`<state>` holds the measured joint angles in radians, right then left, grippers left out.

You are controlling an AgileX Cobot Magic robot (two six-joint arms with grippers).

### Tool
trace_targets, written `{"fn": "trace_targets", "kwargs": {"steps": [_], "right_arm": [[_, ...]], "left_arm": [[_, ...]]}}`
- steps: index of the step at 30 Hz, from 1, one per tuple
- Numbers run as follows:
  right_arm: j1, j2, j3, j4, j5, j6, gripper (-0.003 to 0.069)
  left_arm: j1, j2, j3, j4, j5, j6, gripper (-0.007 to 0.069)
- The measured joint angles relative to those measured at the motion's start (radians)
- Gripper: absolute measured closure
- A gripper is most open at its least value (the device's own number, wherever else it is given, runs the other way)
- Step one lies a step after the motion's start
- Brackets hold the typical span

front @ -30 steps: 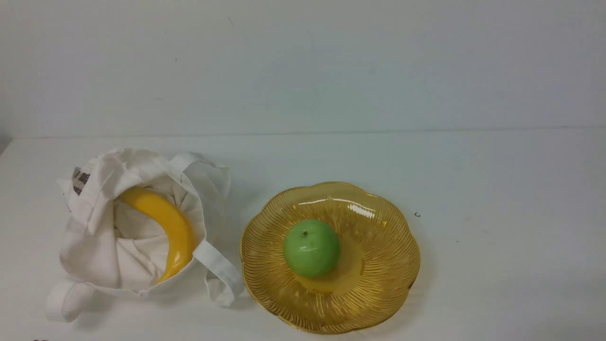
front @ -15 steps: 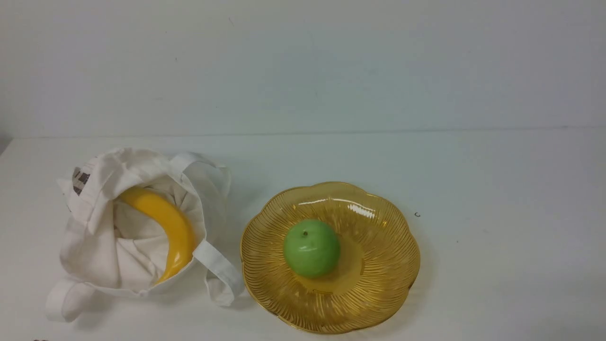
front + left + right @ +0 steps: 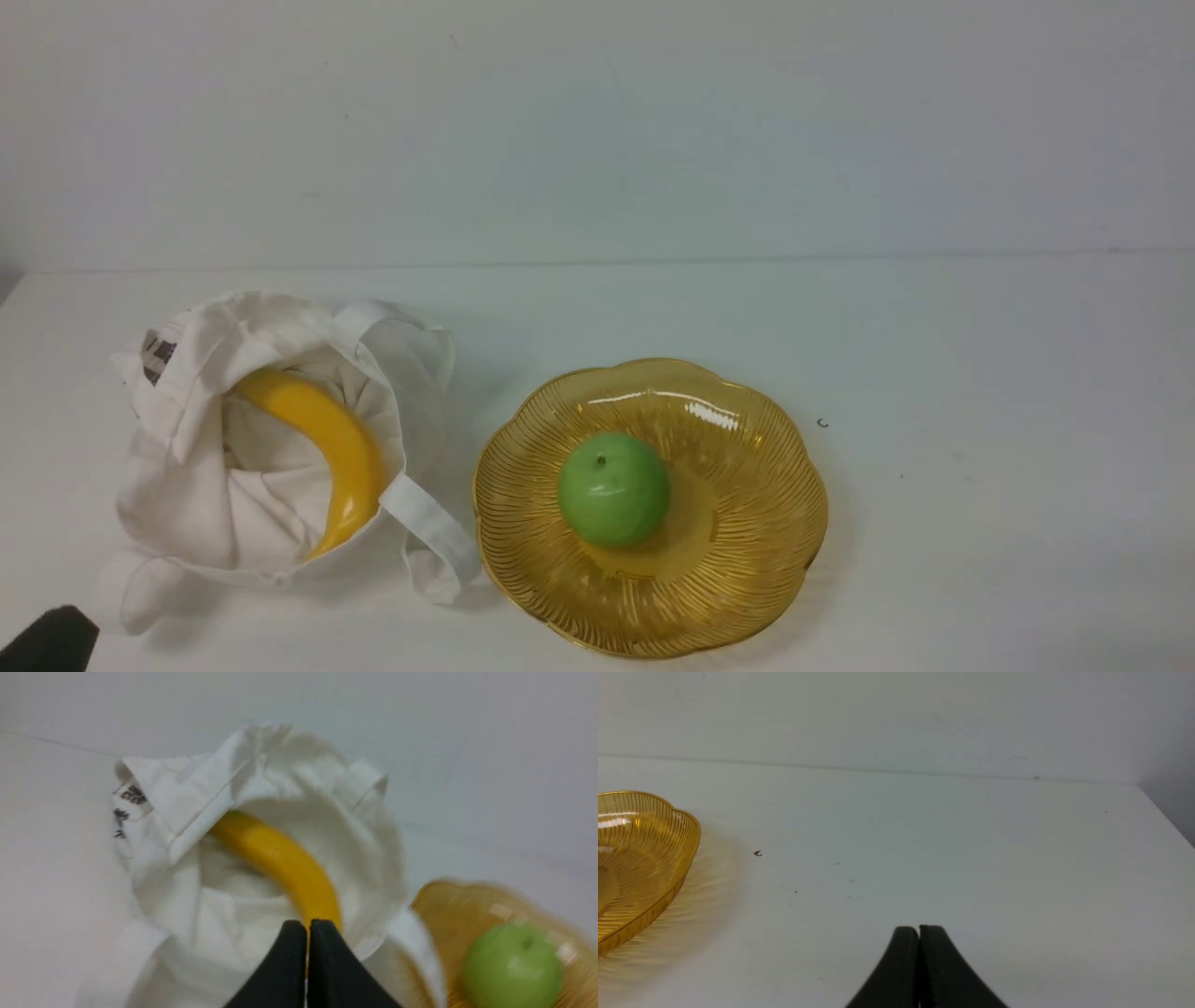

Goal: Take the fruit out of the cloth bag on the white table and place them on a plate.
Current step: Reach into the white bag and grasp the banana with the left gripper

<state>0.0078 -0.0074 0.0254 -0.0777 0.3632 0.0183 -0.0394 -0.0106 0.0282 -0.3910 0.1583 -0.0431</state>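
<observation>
Front view: the banana lies inside the open cloth bag, at left on the table; the plate, at centre, holds a green apple. The left pincer shows as a dark tip in the lower left corner. Left wrist view: its jaws are pressed together, empty; the banana's long axis runs from the tips toward the upper left. Right wrist view: the right pincer, closed and empty, lies well apart from the bag; the left pincer is nearer.
</observation>
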Motion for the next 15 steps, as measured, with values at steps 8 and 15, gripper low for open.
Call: {"fn": "trace_targets", "kwargs": {"steps": [8, 15], "right_arm": [[0.000, 0.000, 0.000, 0.000, 0.000, 0.000, 0.0673], [0.000, 0.000, 0.000, 0.000, 0.000, 0.000, 0.0673]], "left_arm": [[-0.001, 0.000, -0.060, -0.292, -0.378, -0.056, 0.0632], [-0.001, 0.160, -0.383, -0.240, -0.103, 0.140, 0.0632]]}}
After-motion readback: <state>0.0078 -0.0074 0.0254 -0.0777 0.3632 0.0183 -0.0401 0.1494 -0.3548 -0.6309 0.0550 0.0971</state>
